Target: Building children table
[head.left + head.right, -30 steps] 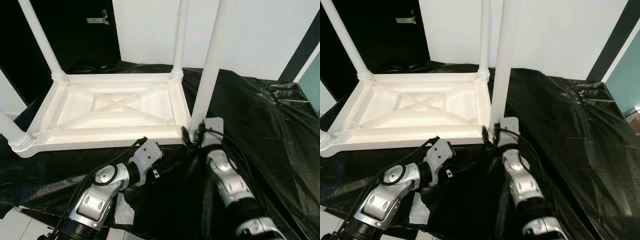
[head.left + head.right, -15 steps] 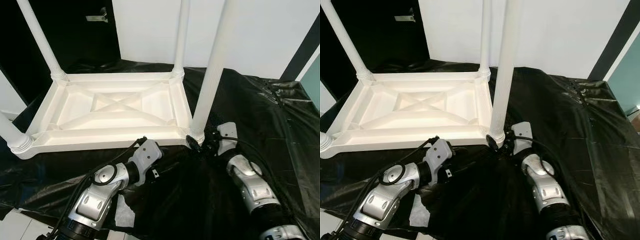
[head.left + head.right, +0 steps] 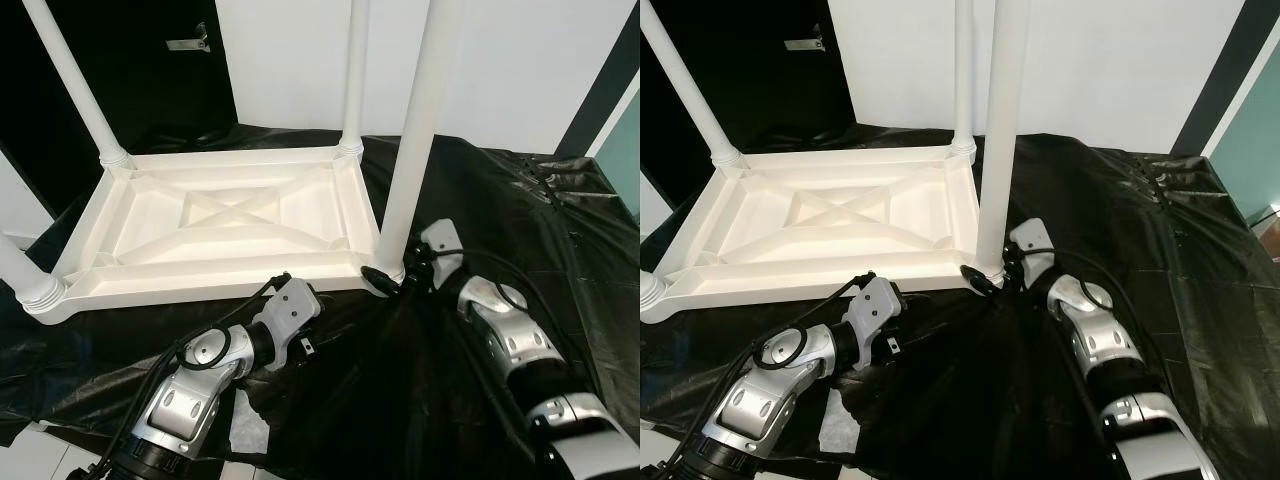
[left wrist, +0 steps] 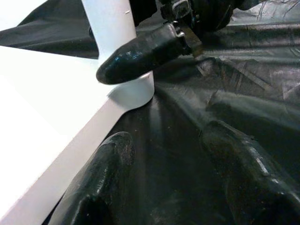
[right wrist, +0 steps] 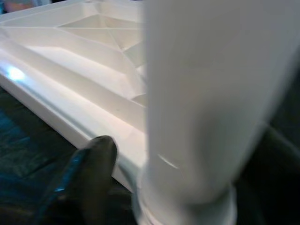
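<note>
Upturned white plastic table on black sheeting, no readable writing, right gripper open around the near leg's base, left gripper spread apart beside the table's edge.

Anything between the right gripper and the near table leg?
Nothing visible. The right gripper is already at the base of the near leg, one finger on each side where it joins the upturned tabletop. The left gripper hovers apart, over the black sheet.
</note>
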### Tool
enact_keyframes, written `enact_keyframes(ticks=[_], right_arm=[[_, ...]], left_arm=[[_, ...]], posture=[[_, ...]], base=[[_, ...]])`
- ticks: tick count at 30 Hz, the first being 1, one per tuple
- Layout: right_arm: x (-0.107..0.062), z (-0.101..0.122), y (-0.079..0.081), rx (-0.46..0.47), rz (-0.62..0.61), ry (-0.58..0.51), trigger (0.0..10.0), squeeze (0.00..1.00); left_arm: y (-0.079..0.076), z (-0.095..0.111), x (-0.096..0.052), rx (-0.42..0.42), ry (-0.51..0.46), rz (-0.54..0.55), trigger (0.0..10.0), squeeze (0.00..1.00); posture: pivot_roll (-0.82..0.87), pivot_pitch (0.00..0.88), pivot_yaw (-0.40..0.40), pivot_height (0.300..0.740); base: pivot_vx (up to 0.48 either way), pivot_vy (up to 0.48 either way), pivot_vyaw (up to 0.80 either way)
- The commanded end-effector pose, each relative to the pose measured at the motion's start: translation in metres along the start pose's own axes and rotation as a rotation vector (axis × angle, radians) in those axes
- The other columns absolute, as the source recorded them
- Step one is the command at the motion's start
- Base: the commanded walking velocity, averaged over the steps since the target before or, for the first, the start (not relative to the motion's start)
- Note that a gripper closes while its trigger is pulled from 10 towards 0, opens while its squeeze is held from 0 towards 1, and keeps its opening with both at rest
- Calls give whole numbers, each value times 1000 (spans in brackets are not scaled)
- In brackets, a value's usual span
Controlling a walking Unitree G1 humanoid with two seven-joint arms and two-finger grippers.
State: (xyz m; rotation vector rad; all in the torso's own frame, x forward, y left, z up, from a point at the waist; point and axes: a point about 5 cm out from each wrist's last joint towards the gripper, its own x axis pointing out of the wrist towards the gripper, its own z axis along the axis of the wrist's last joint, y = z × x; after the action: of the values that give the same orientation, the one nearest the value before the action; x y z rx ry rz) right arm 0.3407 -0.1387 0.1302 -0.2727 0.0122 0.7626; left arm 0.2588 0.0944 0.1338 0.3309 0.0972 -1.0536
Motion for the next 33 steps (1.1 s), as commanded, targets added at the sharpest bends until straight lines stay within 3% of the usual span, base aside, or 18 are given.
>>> enact_keyframes(ticks=[1, 2, 14, 15, 16, 17, 18, 27, 33], right_arm=[[2, -4, 4, -13, 40, 22, 3608, 0], [3, -5, 4, -18, 51, 29, 0, 0], [-2, -22, -3, 1, -67, 118, 0, 0], [-3, -24, -3, 13, -101, 124, 5922, 0], [-4, -26, -3, 26, -127, 127, 8510, 0], [-4, -26, -3, 26, -127, 127, 8510, 0], [-4, -27, -2, 39, -148, 126, 10000, 0], [-1, -31, 13, 153, -397, 119, 10000, 0], [8, -24, 33, 231, -625, 101, 10000, 0]], left_arm=[[0, 1, 0, 5, 1, -8, 10000, 0], [0, 1, -1, 5, 2, -5, 10000, 0], [-5, -1, -2, -5, 7, -2, 10000, 0], [-6, -1, -2, -6, 7, -3, 10000, 0], [-6, -1, -2, -7, 7, -5, 10000, 0], [-6, -1, -2, -7, 7, -5, 10000, 0], [-7, -1, -2, -8, 7, -7, 10000, 0], [-9, -1, 0, -10, 5, -24, 10000, 0], [-9, 0, 0, -10, 4, -25, 10000, 0]], posture=[[33, 0, -12, 740], [41, 0, -17, 740], [44, 0, -26, 740], [43, 0, -26, 740], [39, 0, -25, 740], [39, 0, -25, 740], [36, 0, -23, 740], [22, 0, -16, 740], [32, 0, -30, 740]], base=[[0, 0, 0], [0, 0, 0], [0, 0, 0], [0, 0, 0], [0, 0, 0], [0, 0, 0], [0, 0, 0], [0, 0, 0], [0, 0, 0]])
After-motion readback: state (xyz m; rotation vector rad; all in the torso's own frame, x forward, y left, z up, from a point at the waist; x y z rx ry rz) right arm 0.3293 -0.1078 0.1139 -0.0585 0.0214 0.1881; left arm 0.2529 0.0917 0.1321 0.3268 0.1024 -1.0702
